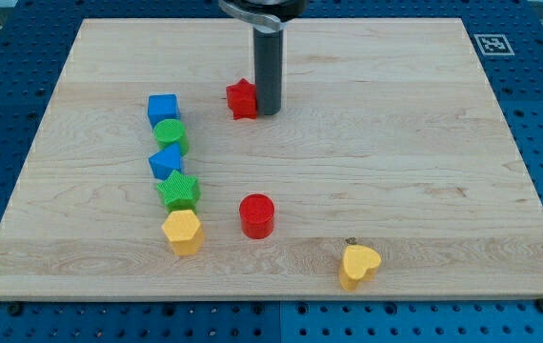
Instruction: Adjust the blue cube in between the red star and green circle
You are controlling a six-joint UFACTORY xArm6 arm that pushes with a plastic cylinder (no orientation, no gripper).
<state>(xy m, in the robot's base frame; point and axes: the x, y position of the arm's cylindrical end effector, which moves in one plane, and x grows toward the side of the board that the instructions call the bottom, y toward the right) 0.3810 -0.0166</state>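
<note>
Tip [269,111] touching red star's [242,99] right side; no gripper fitted.
Blue cube [163,109] sits left of the star, touching the green circle [170,135] below it.

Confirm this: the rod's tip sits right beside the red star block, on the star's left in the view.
Wrong side. In the camera view my tip sits right beside the red star block, but on the star's right, not its left.

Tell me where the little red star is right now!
The red star-shaped block sits near the view's top, just left of centre, right beside my tip, with the blue cube farther to its left.
</note>
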